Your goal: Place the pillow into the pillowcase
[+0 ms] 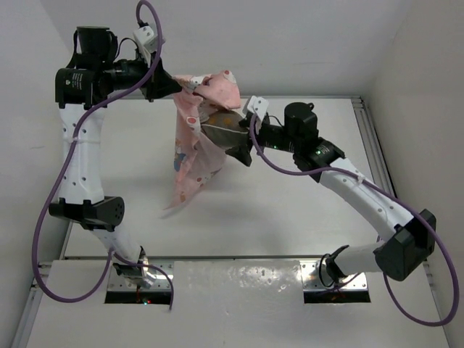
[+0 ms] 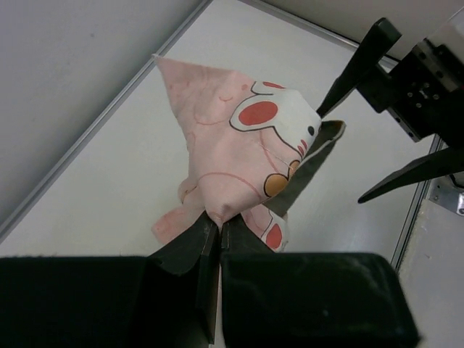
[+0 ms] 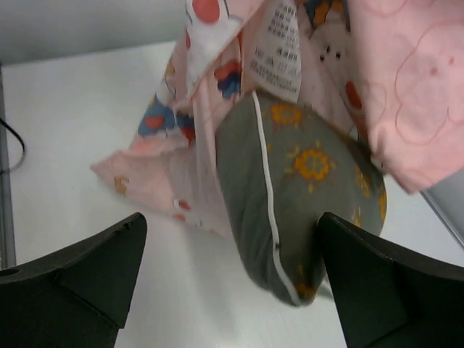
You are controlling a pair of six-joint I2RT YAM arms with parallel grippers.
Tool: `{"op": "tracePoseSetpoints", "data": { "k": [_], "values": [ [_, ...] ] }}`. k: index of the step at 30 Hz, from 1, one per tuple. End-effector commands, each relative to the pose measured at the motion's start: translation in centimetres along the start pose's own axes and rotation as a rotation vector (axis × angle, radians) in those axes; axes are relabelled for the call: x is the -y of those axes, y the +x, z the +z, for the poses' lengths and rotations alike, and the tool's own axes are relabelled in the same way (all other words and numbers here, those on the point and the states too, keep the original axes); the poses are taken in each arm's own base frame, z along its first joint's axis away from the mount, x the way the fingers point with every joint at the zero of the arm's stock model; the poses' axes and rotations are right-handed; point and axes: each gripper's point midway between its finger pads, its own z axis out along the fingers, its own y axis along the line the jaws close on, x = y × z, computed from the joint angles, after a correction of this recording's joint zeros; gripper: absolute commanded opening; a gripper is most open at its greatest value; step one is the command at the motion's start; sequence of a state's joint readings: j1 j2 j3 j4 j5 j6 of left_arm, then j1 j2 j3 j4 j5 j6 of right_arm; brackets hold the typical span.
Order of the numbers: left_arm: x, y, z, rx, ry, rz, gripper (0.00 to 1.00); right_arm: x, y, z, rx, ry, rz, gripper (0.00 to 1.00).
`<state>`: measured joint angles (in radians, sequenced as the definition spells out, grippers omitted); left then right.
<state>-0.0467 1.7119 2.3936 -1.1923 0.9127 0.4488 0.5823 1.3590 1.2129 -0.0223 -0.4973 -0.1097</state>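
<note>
The pink pillowcase [image 1: 196, 145] hangs above the table, lifted at its top corner by my left gripper [image 1: 168, 87], which is shut on the fabric [image 2: 232, 174]. The grey pillow [image 1: 223, 132], with a white trim and orange flowers, sticks partly out of the case's right side; its lower end shows in the right wrist view [image 3: 304, 196]. My right gripper [image 1: 243, 154] is open, its fingers [image 3: 80, 275] spread wide on either side of the pillow's exposed end, the right finger close against it. Most of the pillow is hidden inside the cloth.
A white care label [image 3: 279, 47] hangs from the pillowcase's open edge. The table's metal rail [image 1: 373, 145] runs along the right side, and white walls close in at the back and sides. The arm bases sit at the near edge.
</note>
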Motion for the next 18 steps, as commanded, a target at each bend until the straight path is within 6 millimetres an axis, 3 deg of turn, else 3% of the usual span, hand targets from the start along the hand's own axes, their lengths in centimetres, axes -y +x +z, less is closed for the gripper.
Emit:
{"op": "tracePoseSetpoints", "data": {
  "k": [1,5,6,7,10,11,14,15,16,18],
  "values": [
    [1.2,-4.2,-0.8,0.127,0.026,0.167,0.00,1.2,0.6,-0.7,-0.043,0.023,-0.144,0.99],
    [1.5,-4.5,0.0,0.152,0.076,0.145,0.00,3.2,3.7,1.0,-0.106,0.117,-0.114,0.99],
    [1.7,-4.6,0.0,0.158,0.087,0.134,0.00,4.5,2.9,1.6,-0.073,0.174,-0.120,0.99],
    [1.9,-4.7,0.2,0.165,0.107,0.129,0.00,4.9,3.9,2.7,-0.077,0.181,-0.077,0.99],
    [1.9,-5.2,0.2,0.181,0.109,0.123,0.00,6.0,1.7,5.2,-0.007,0.172,-0.078,0.99],
    [1.8,-5.3,0.2,0.185,0.106,0.121,0.00,5.7,3.7,6.9,-0.048,0.140,-0.050,0.99],
    [1.8,-5.5,-0.1,0.189,0.093,0.130,0.00,3.5,3.6,8.5,-0.022,0.025,-0.014,0.99],
    [1.8,-5.5,-0.1,0.186,0.089,0.134,0.00,2.1,3.5,8.4,-0.002,-0.033,-0.010,0.99],
    [1.8,-5.5,-0.3,0.181,0.074,0.139,0.00,1.1,5.0,8.1,-0.017,-0.055,0.004,0.99],
    [1.5,-5.1,-0.3,0.166,0.058,0.150,0.00,0.5,3.7,6.8,0.027,-0.053,-0.027,0.99]
  ]
}}
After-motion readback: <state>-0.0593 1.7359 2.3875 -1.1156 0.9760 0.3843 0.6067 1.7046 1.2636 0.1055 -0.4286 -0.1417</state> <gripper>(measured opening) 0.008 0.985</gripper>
